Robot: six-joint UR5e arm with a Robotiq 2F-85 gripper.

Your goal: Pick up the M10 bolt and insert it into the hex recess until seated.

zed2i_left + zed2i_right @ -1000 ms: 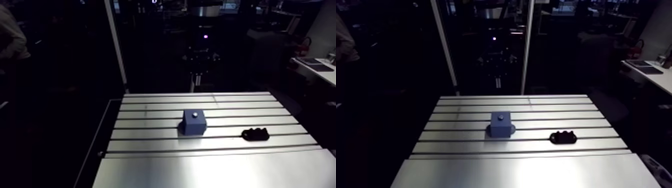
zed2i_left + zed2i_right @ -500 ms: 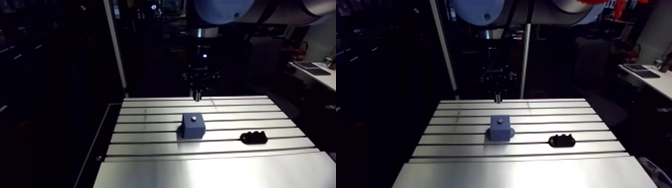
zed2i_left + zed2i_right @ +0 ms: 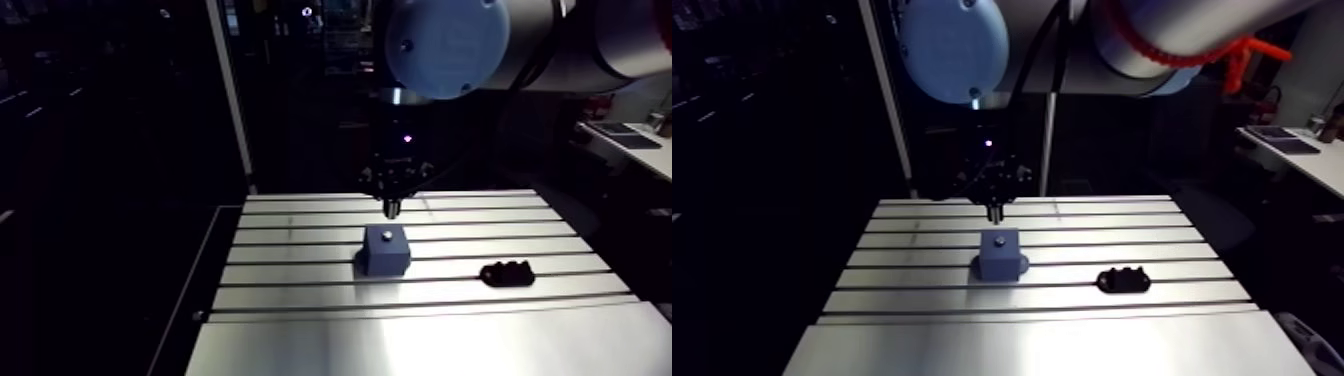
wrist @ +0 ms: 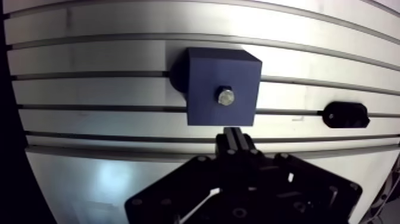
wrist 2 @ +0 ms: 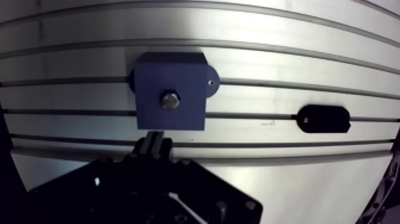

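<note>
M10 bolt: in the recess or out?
Out: the bolt still sits head-up in the top of the blue block, apart from the shut hand. Fully seated: no.

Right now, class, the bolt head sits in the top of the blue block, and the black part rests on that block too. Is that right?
Not quite. The wrist view shows the black part lying on the table beside the blue block, apart from it. The bolt head does sit in the block's top.
</note>
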